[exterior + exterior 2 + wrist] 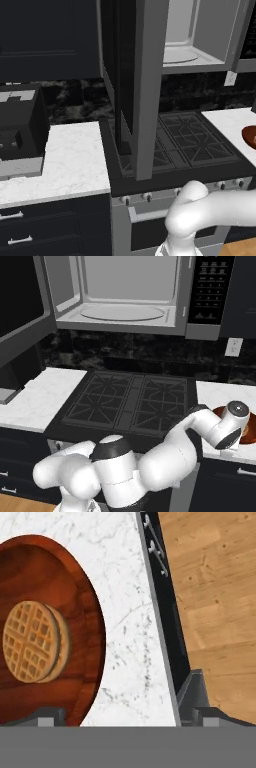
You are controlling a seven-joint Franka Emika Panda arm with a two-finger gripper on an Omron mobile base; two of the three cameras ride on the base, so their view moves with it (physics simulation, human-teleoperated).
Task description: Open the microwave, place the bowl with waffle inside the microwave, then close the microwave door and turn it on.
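In the left base view, the microwave (pixel 200 40) hangs above the gas stove (pixel 185 142) with the microwave door (pixel 142 85) swung wide open, and the bowl (pixel 249 136) sits on the desk (pixel 232 125) just right of the stove. In the right base view, the arm reaches over the bowl (pixel 248 428) on the desk right of the stove. In the hand view, the end effector (pixel 122 714) hangs with its jaws spread wide, holding nothing, one fingertip (pixel 46 716) over the bowl's rim; the waffle (pixel 34 642) lies inside the bowl.
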